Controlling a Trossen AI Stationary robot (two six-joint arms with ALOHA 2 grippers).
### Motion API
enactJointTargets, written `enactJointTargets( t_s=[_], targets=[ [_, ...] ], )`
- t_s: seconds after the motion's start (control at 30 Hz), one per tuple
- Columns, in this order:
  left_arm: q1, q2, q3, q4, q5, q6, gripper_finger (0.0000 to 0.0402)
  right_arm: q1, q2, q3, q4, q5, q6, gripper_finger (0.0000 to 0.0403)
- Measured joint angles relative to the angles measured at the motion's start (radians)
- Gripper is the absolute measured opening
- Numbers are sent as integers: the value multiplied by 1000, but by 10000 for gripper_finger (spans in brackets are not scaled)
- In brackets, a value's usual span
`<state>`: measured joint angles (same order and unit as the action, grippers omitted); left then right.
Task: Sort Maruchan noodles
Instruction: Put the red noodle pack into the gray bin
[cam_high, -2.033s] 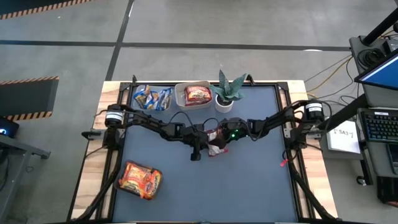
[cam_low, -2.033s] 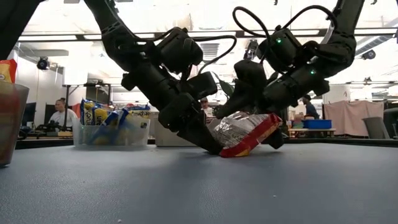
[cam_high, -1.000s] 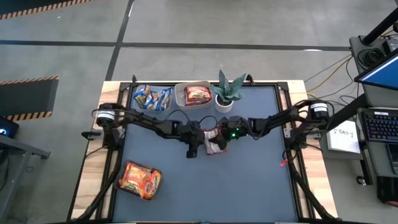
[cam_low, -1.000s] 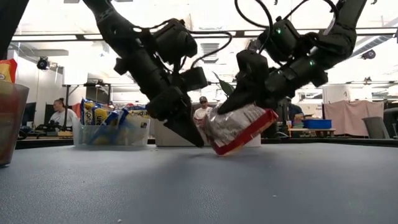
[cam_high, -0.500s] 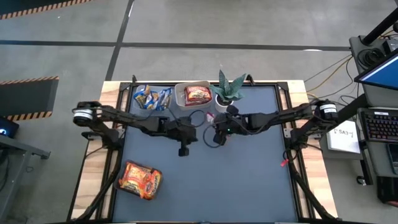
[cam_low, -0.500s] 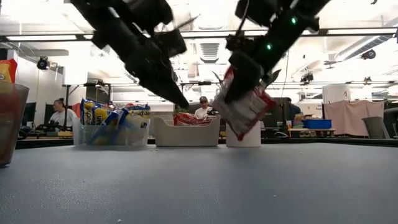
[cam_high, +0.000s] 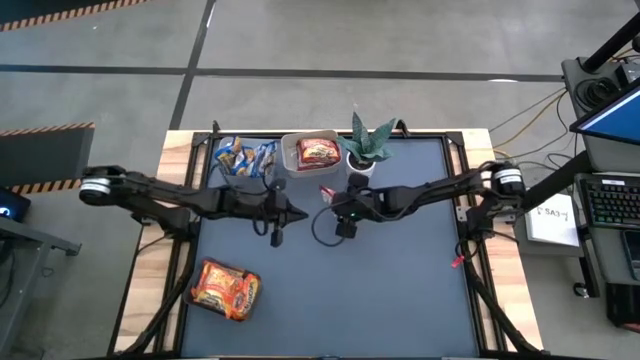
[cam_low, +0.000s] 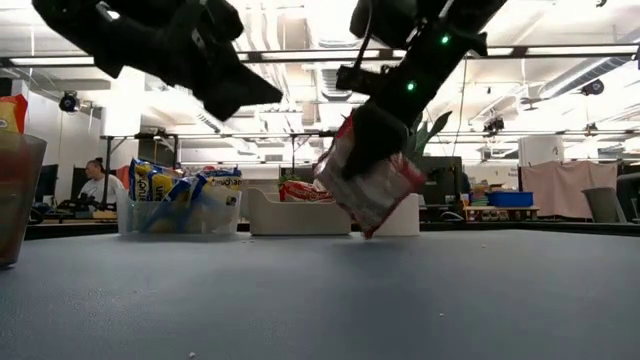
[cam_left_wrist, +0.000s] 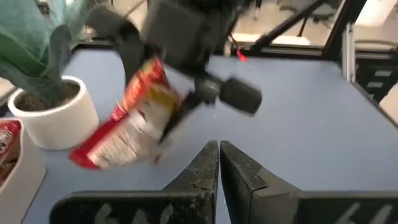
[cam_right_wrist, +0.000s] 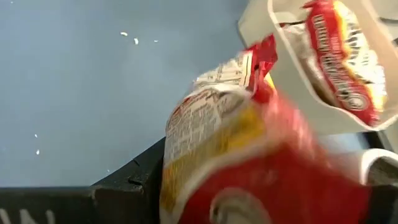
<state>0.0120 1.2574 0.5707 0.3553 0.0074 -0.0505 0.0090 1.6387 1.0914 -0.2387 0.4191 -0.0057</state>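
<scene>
Lifted clear of the table (cam_high: 400, 290) since two seconds back: red-and-white noodle packet (cam_low: 370, 180), then pressed to the mat between both hands, now hanging in the air just short of the white tub (cam_high: 312, 155). Gripped in the right hand (cam_high: 330, 195), fingers clamped on its sides. Pulled back leftward, the left hand (cam_left_wrist: 218, 163), fingers pressed together, holding nothing. Alongside the tub, a potted plant (cam_high: 366, 148).
</scene>
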Motion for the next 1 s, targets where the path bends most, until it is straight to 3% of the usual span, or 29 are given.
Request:
enactJointTargets(
  t_s=[0.17,0.43,0.57,0.73,1.0],
  targets=[
    [0,-41,-26,20,0,-2,0,2,78,68,-43,-12,28,213],
    [0,-31,-25,20,0,-4,0,18,152,161,-76,-123,31,258],
    [0,-17,-24,22,0,-4,0,33,157,197,-78,-190,38,281],
    [0,3,-21,32,0,-13,0,46,145,233,-123,-192,58,297],
    [0,83,-19,28,0,-36,0,52,65,231,-292,-194,69,291]
  ],
)
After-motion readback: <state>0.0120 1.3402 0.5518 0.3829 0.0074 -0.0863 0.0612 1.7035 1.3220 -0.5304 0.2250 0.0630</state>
